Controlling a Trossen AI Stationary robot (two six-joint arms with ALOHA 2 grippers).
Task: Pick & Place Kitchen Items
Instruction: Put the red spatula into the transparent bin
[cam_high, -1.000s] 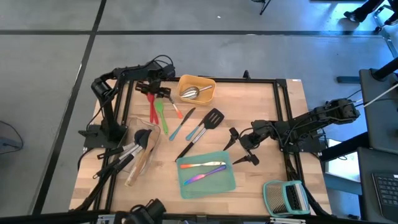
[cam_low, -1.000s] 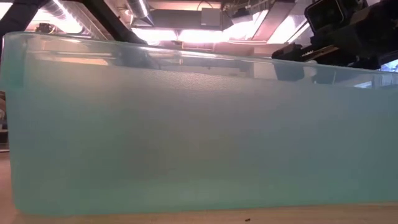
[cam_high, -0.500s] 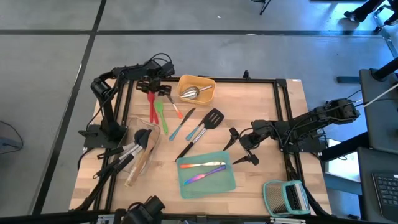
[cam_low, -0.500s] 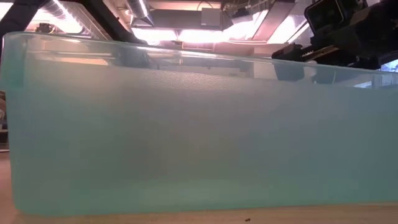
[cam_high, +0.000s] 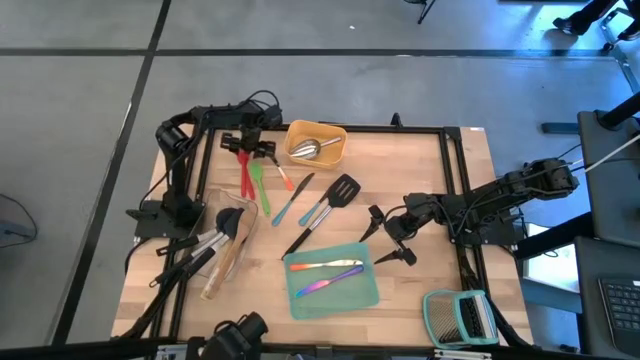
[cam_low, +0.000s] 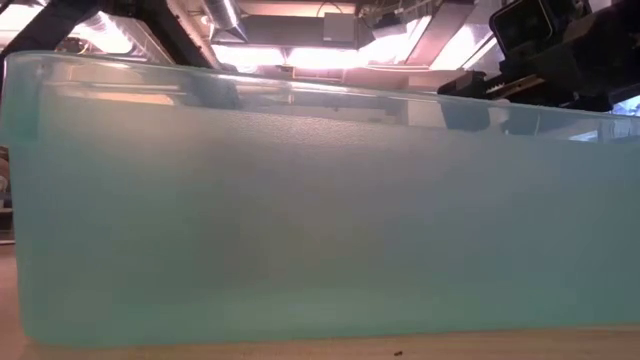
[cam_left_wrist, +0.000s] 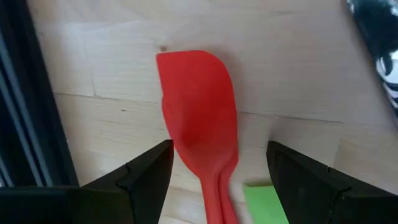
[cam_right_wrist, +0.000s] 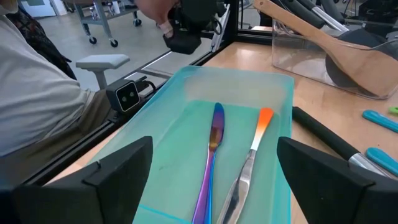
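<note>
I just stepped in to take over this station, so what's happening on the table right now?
The robot is sorting kitchen utensils. The left gripper hangs open over the red spatula at the table's far-left edge, its fingers on either side of the blade, not yet gripping. The right gripper waits open near the teal tray, which already holds an iridescent knife and an orange-handled one. Other utensils lie loose mid-table.

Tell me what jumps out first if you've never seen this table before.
The left gripper hangs open over a red spatula near the table's far left corner, beside a yellow tray holding a steel scoop. At the near edge, a teal tray holds an iridescent knife and an orange-handled one, with the right gripper open just to its right.
</note>
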